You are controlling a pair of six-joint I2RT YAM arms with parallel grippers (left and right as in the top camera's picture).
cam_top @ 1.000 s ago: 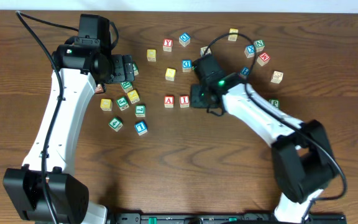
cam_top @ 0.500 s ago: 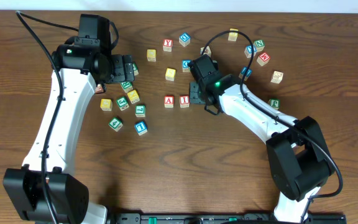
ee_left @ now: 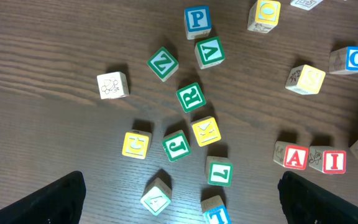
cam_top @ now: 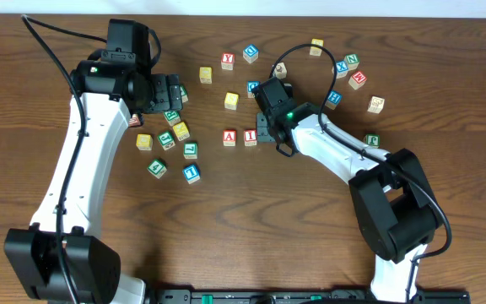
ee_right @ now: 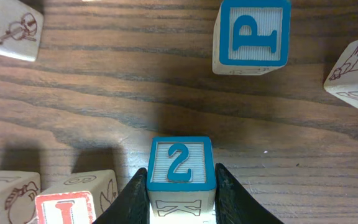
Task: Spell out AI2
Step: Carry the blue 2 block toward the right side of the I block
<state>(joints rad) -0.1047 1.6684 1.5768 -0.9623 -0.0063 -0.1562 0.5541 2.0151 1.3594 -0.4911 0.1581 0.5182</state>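
Right wrist: right gripper [ee_right: 180,193] jaws clamp blue-framed wooden 2 cube [ee_right: 180,163]; seat it square, just beside red-framed wooden I cube [ee_right: 73,200], opp. red-framed A cube [cam_top: 229,137]. Left gripper [ee_left: 185,202] jaws wide, empty.

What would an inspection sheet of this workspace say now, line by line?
Surface: dark wooden table, no spill seen.
Job's things: red A and red I side by side; blue 2 just right of the I, with a small gap between them.
Clutter: blue P, green R, yellow cube and more lying loose.
Grippers: left gripper open over the clutter, holding nothing; right gripper shut on the 2.
Cables: black cable looping over the right arm.
Surroundings: pale strip along the far table edge.
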